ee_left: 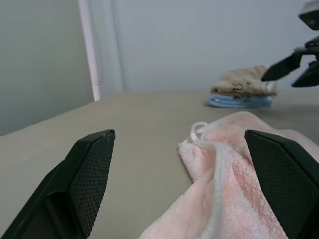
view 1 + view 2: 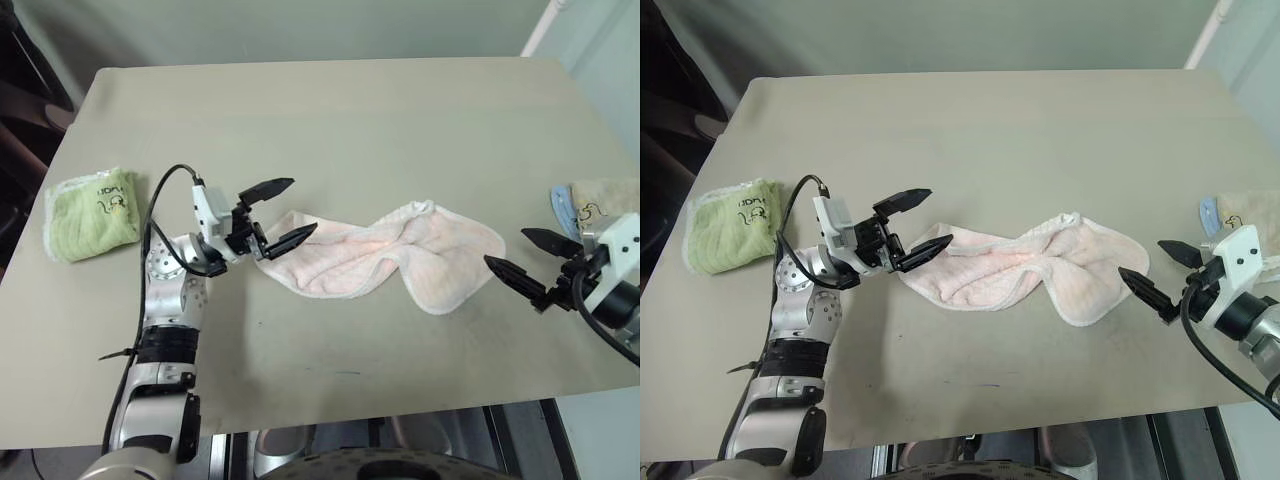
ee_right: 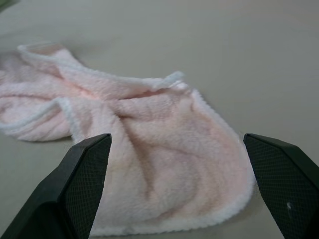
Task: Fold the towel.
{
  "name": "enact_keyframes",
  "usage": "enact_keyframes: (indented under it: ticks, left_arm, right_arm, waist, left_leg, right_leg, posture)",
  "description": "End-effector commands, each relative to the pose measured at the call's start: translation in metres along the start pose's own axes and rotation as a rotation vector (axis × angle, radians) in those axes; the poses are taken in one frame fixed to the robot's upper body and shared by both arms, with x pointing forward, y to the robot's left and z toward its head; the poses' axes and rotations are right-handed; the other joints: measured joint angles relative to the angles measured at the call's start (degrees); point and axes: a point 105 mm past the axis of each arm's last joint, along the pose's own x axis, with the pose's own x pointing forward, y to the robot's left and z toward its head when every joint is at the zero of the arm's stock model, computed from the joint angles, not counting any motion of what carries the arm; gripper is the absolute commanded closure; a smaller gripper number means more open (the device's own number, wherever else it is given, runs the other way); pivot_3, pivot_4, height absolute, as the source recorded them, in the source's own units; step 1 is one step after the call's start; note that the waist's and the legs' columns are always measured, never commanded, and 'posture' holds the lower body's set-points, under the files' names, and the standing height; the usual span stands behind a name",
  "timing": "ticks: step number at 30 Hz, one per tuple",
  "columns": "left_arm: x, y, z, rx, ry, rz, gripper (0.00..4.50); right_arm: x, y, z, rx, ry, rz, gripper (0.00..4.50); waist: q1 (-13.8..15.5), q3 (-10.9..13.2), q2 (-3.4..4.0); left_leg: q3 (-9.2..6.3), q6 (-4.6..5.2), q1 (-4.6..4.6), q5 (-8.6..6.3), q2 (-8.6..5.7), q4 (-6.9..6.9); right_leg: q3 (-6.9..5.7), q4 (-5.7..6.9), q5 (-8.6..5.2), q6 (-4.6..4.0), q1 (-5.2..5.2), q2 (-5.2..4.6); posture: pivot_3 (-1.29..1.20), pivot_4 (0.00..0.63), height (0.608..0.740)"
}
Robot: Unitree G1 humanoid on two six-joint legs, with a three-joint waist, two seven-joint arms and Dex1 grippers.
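With both jaws spread wide and empty, the left gripper (image 2: 285,212) hovered at one end of the crumpled towel (image 2: 385,260) and the right gripper (image 2: 518,255) just beside the other, so a closing pinch risked catching bunched layers instead of a corner.

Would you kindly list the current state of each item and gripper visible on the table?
Pale pink terry-cloth towel: unfolded, crumpled and twisted, lying on the table.
Left gripper: open, at the towel's left end, holding nothing.
Right gripper: open, just off the towel's right end, holding nothing.
Lime-green towel: folded, near the table's left edge.
Beige towel: folded, stacked on a blue folded towel.
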Motion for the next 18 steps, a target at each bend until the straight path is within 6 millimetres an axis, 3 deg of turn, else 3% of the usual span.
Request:
enact_keyframes:
  ticks: [1,6,11,18]
  left_arm:
    - [-0.004,0.001,-0.003,0.029,0.047,-0.056,0.0]
    - [-0.014,0.0,-0.018,0.026,0.148,-0.165,0.0]
    - [-0.013,0.008,-0.023,0.032,0.152,-0.157,0.0]
    - [-0.01,0.002,-0.026,0.029,0.125,-0.146,0.0]
  right_arm:
    - [0.003,-0.005,0.004,0.007,-0.022,-0.04,0.02]
    - [0.02,-0.017,-0.004,0.073,-0.03,-0.101,0.02]
    - [0.033,-0.032,-0.015,0.092,-0.013,-0.127,0.02]
    - [0.037,-0.054,-0.035,0.117,0.043,-0.153,0.02]
  waist:
    - [0.0,0.0,0.0]
    - [-0.05,0.0,0.0]
    - [0.11,0.0,0.0]
    - [0.09,0.0,0.0]
  left_leg:
    - [0.0,0.0,0.0,0.0,0.0,0.0]
    - [-0.01,0.01,-0.01,0.0,0.0,0.01]
    - [-0.03,0.06,-0.06,0.02,0.0,0.01]
    - [-0.02,0.09,-0.19,0.01,0.0,0.01]
  right_leg:
    - [0.0,0.0,-0.01,0.0,0.0,0.0]
    - [0.0,0.02,0.04,0.0,-0.03,-0.01]
    - [-0.01,0.0,0.1,0.02,-0.06,-0.03]
    - [-0.04,-0.04,0.34,0.46,-0.19,-0.07]
  posture:
    - [0.0,0.15,0.74]
    - [0.0,0.15,0.74]
    - [0.0,0.15,0.74]
    - [0.0,0.15,0.74]
